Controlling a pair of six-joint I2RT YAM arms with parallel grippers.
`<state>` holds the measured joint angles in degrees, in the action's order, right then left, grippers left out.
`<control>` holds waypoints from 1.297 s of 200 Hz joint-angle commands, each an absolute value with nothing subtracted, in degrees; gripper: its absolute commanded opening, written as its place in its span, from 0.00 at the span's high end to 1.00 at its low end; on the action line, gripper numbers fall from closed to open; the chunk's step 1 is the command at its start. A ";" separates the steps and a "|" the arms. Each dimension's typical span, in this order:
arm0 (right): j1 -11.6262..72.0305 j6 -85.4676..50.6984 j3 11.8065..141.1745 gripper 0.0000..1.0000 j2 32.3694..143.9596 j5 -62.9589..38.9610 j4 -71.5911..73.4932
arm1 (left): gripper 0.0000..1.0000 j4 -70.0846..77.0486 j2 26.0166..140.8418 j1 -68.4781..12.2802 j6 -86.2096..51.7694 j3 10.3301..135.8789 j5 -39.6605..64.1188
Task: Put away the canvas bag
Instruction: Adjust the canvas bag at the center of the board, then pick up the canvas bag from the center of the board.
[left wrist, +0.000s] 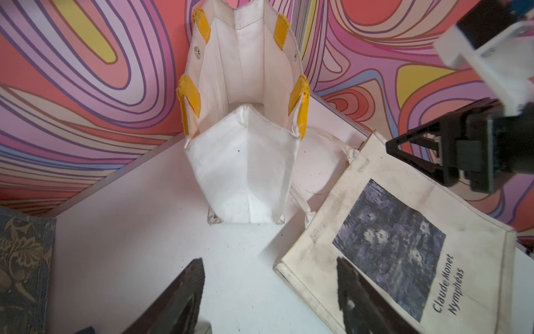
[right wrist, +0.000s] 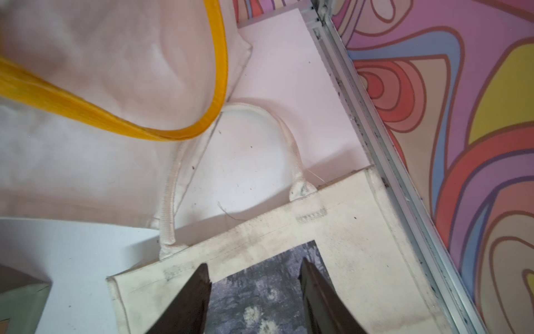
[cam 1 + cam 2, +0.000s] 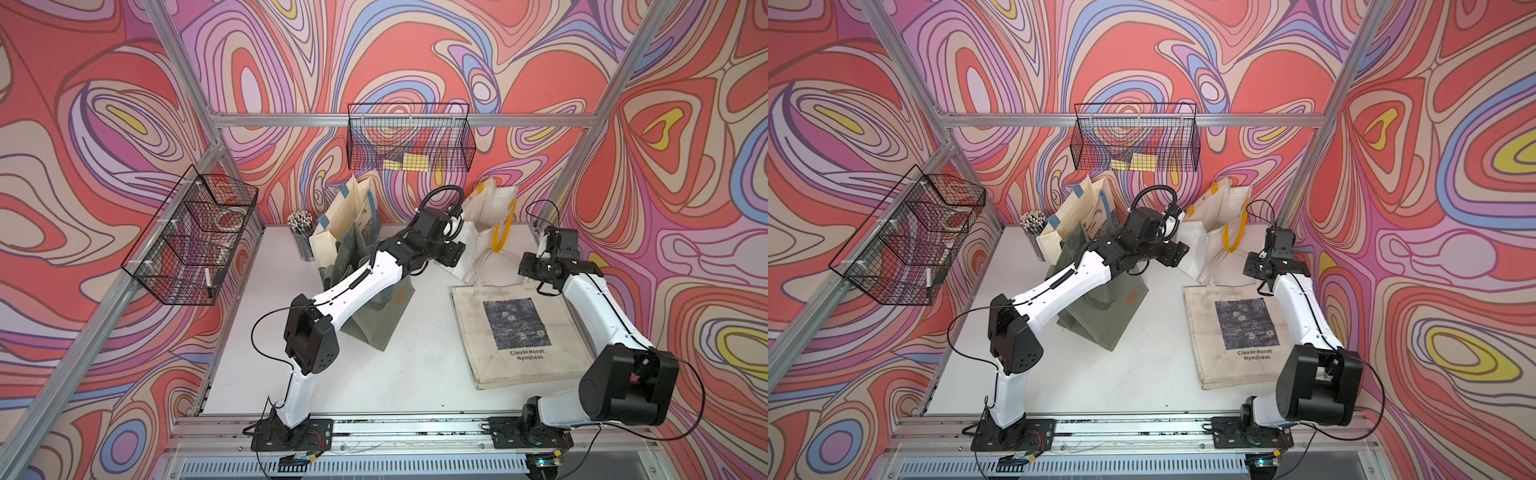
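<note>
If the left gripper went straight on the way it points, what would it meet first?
Most likely the white bag with yellow handles, standing open ahead of the left gripper; depth is unclear, so the table could come first.

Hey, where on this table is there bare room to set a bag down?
Bare table lies between the green bag and the Monet tote, toward the front rail. The back is crowded: pencil cup, blue-handled tote, yellow-handled bag.

Cream canvas bag, blue-grey print; white bag, yellow handles.
</note>
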<state>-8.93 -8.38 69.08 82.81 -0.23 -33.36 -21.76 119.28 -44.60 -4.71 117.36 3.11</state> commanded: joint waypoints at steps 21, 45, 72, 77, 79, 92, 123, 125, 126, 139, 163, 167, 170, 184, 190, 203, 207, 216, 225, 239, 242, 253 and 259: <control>-7.13 -7.65 65.12 0.45 82.32 -10.08 -26.15 | 0.26 -7.12 125.44 -41.33 -5.77 118.86 3.91; -5.19 -6.99 65.45 0.44 83.79 -11.16 -24.28 | 0.26 -0.30 127.74 -40.69 -5.64 117.71 4.67; -3.79 -6.14 65.49 0.44 85.10 -11.55 -23.12 | 0.27 4.69 130.64 -39.99 -5.37 117.94 8.38; -3.69 -6.07 65.27 0.44 85.28 -11.83 -22.76 | 0.27 5.15 131.32 -39.84 -5.28 118.23 9.04; -3.63 -6.11 65.23 0.44 85.33 -12.03 -22.63 | 0.27 5.24 131.55 -39.80 -5.34 118.50 9.36; -3.44 -6.08 64.80 0.44 85.60 -12.90 -21.75 | 0.29 4.20 133.58 -39.31 -6.07 120.72 10.63; -3.23 -6.05 63.73 0.45 85.61 -15.03 -19.54 | 0.40 4.77 136.86 -38.21 -9.01 123.72 13.36; -3.16 -6.00 63.72 0.45 85.61 -15.07 -19.45 | 0.42 4.93 137.03 -38.16 -9.09 123.81 13.47; -3.12 -5.99 63.72 0.45 85.61 -15.09 -19.44 | 0.42 5.01 137.11 -38.15 -9.11 123.95 13.50; -3.09 -5.90 63.46 0.45 85.61 -15.55 -19.12 | 0.59 6.21 138.04 -38.14 -9.15 124.85 13.89; -2.91 -5.89 62.78 0.45 85.24 -16.25 -19.07 | 0.86 7.12 138.72 -38.15 -9.34 126.10 13.74; -2.91 -5.95 62.64 0.45 85.08 -16.18 -19.00 | 0.90 7.21 138.74 -38.14 -9.51 126.12 13.54; -2.90 -6.12 62.40 0.46 84.94 -16.17 -18.92 | 0.93 7.37 138.73 -38.14 -9.62 126.08 13.47; -2.81 -6.42 61.51 0.46 84.03 -16.26 -18.40 | 1.00 7.64 138.56 -38.15 -9.76 125.95 13.58; -2.88 -6.57 61.16 0.46 83.57 -16.33 -18.16 | 1.00 7.61 138.39 -38.17 -9.75 125.90 13.62; -2.86 -6.78 60.75 0.46 82.84 -16.50 -17.97 | 1.00 7.62 137.20 -38.14 -9.93 124.84 13.23; -2.74 -6.78 60.73 0.46 82.60 -16.52 -18.01 | 1.00 8.05 136.59 -38.25 -9.92 124.05 13.00; -2.64 -6.93 60.74 0.46 82.28 -16.59 -18.02 | 1.00 10.05 134.76 -38.34 -9.93 121.51 11.96; -2.64 -7.11 60.90 0.46 82.01 -16.99 -18.10 | 1.00 11.80 132.62 -38.49 -9.85 118.89 10.82; -2.21 -7.49 61.08 0.46 81.99 -17.53 -17.94 | 1.00 13.09 129.23 -38.82 -9.35 115.35 8.67; -2.16 -7.55 61.17 0.46 82.00 -17.70 -17.93 | 1.00 13.36 128.54 -38.91 -9.20 114.45 8.18; -1.56 -7.94 61.20 0.46 81.84 -18.59 -17.48 | 1.00 14.34 125.77 -39.24 -8.73 111.27 7.03; -0.90 -8.07 61.03 0.46 81.47 -18.72 -16.89 | 1.00 14.74 124.37 -39.36 -8.70 109.65 6.27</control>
<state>-2.52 -7.11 61.12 83.35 -16.75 -18.81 9.21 131.61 -38.72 -9.21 114.34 9.78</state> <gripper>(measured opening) 0.543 0.071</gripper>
